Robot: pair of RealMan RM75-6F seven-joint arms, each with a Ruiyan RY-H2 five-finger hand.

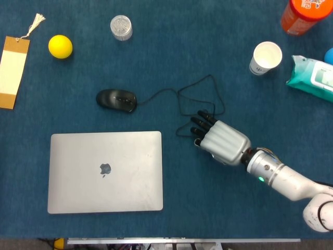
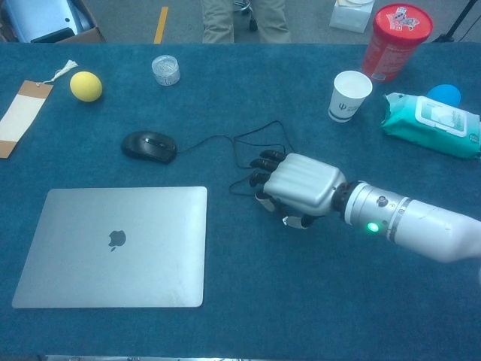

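Note:
My right hand lies palm down on the blue table, just right of the closed silver laptop. Its dark fingers curl down onto the loose end of the black mouse cable, and the cable's end runs under them. The cable loops back to the black mouse, which sits above the laptop's far edge. The grip itself is hidden under the hand. My left hand shows in neither view.
A yellow ball, a brown paper tag and a small clear jar lie at the far left. At the far right are a white paper cup, a teal wipes pack and a red canister.

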